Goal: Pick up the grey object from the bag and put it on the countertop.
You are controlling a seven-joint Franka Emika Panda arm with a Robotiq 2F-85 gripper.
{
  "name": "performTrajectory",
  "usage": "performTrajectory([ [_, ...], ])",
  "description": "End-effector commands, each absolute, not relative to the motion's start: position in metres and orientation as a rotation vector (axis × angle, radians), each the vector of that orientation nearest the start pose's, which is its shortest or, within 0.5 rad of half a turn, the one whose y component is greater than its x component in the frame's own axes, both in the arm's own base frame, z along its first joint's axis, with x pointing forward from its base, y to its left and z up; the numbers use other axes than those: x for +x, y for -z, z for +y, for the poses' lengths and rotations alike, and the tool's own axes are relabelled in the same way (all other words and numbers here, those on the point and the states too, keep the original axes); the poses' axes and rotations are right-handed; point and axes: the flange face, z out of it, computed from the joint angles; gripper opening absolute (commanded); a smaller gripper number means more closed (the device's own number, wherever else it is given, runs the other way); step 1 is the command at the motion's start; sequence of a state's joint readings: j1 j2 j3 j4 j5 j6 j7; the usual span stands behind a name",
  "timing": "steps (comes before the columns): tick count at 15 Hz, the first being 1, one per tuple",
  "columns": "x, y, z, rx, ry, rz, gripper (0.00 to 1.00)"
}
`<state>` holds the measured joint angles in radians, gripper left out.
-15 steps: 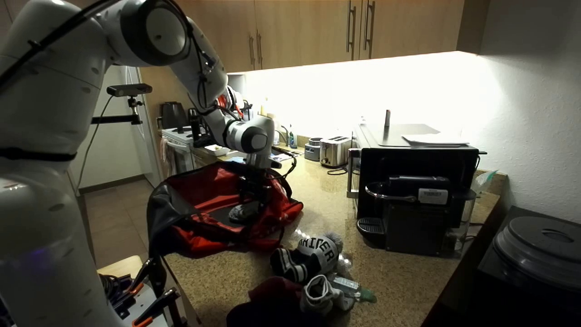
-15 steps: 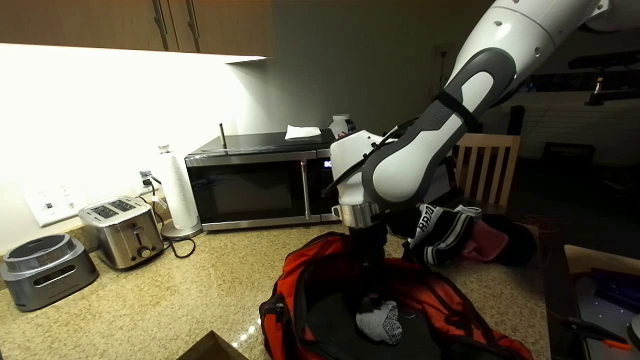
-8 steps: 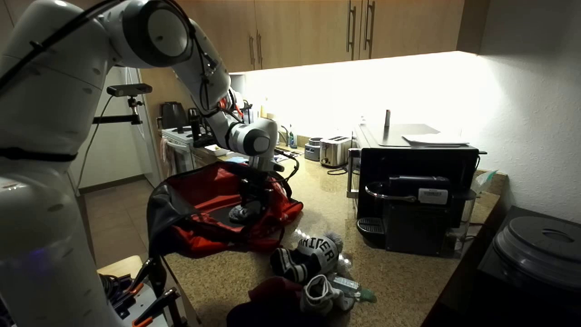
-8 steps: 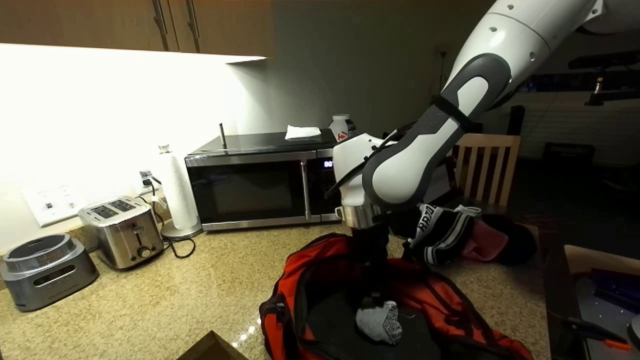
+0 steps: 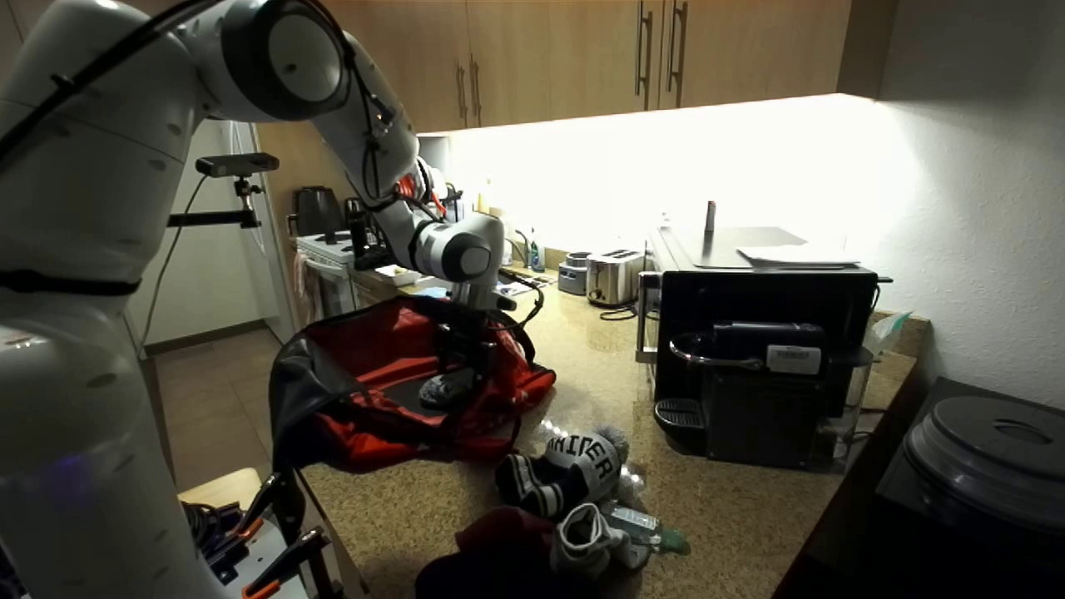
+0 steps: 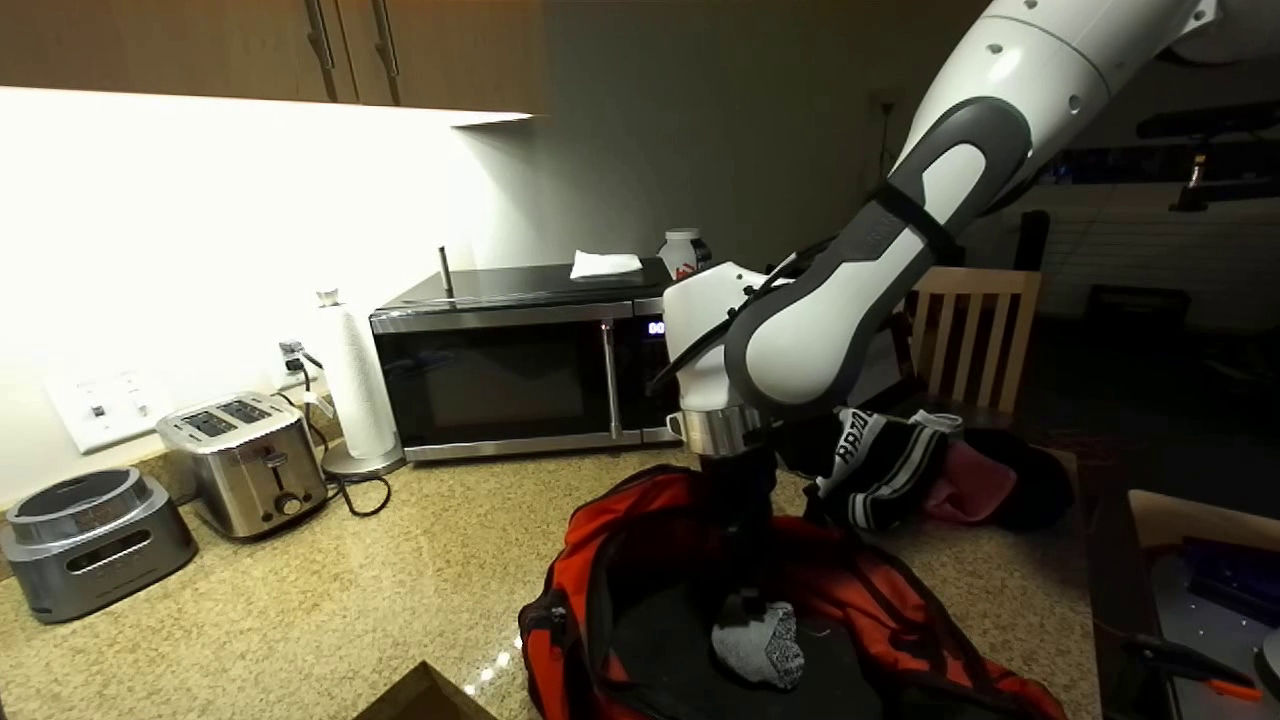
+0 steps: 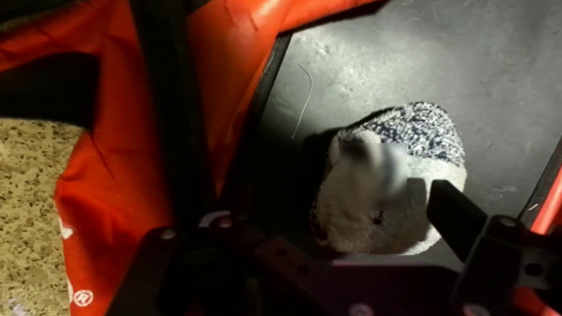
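Grey, fuzzy knit comes first in my wrist view: the grey bundle [image 7: 388, 180], perhaps a folded sock, rests inside the red bag [image 7: 127, 175], and my pincer [image 5: 463, 371] hangs over it with its jaws spread. I read the pincer as holding nothing: one finger [image 7: 456, 219] cuts across the bundle's 4 o'clock edge, while its partner on the 9 o'clock side is lost in shadow. Whether that visible finger touches the knit or only floats above it, I cannot tell.

What I steer by is this: from what I take as the middle of the gap, the bundle lies off between 2 and 3 o'clock, its long axis running roughly from 1 to 7. I judge that a nudge toward 3 o'clock would centre it and let the visible finger drop outside the edge; closing from this spot may only pinch or shove the soft side.

Farther out, the bag's wall rises at 9 o'clock, with the speckled tabletop [image 7: 30, 197] beyond it. In an exterior view the tabletop runs past the bag at 3 o'clock, and a black-and-white knit hat [image 5: 584, 462] lies on it at 4 o'clock, just outside the bag. Grasping comes next, as I see it, and then a lift that clears that wall.
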<state>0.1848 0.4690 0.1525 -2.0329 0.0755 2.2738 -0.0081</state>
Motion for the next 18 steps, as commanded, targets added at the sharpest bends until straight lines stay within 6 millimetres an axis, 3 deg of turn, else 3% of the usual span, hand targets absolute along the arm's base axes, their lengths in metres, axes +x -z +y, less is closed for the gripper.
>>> performTrajectory([
  [1,0.527,-0.210,0.194,-2.988,-0.376,-0.400,1.00],
  [11,0.506,-0.217,0.202,-2.929,-0.427,-0.347,1.00],
  [18,0.499,-0.209,0.209,-2.938,-0.407,-0.388,1.00],
])
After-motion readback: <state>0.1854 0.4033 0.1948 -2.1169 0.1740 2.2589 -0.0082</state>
